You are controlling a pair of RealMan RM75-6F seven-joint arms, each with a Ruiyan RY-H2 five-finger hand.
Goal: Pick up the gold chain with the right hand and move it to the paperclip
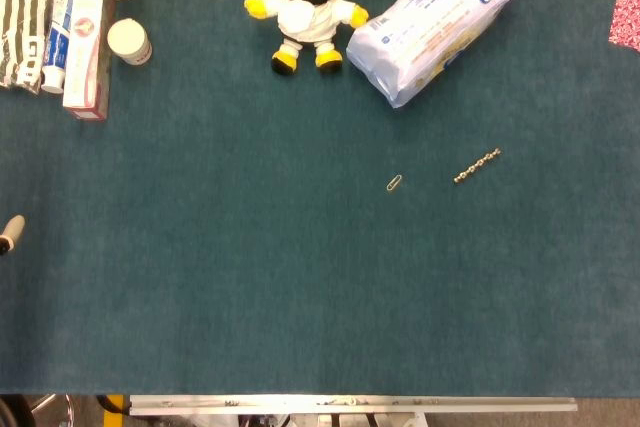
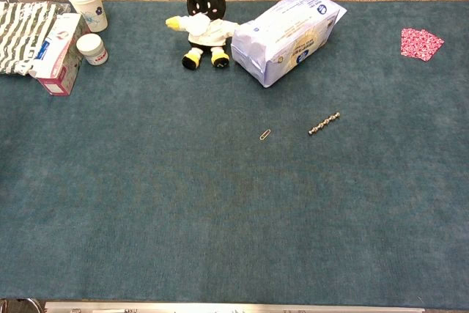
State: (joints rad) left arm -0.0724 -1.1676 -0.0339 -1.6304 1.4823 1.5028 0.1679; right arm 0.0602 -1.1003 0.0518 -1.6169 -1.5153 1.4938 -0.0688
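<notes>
The gold chain (image 1: 477, 166) (image 2: 324, 124) lies stretched out slantwise on the teal cloth, right of centre. The small paperclip (image 1: 394, 184) (image 2: 264, 135) lies a short way to its left, apart from it. Only a tip of my left hand (image 1: 9, 234) pokes in at the left edge of the head view, far from both; how its fingers stand is hidden. My right hand shows in neither view. Nothing touches the chain.
At the back stand a plush toy (image 1: 303, 9), a white wipes pack (image 1: 436, 23), a toothpaste box (image 1: 82, 42), two white cups (image 1: 129, 41) and striped cloth (image 1: 22, 17). A pink patterned cloth (image 1: 626, 19) lies far right. The table's front edge (image 1: 350, 405) runs along the bottom.
</notes>
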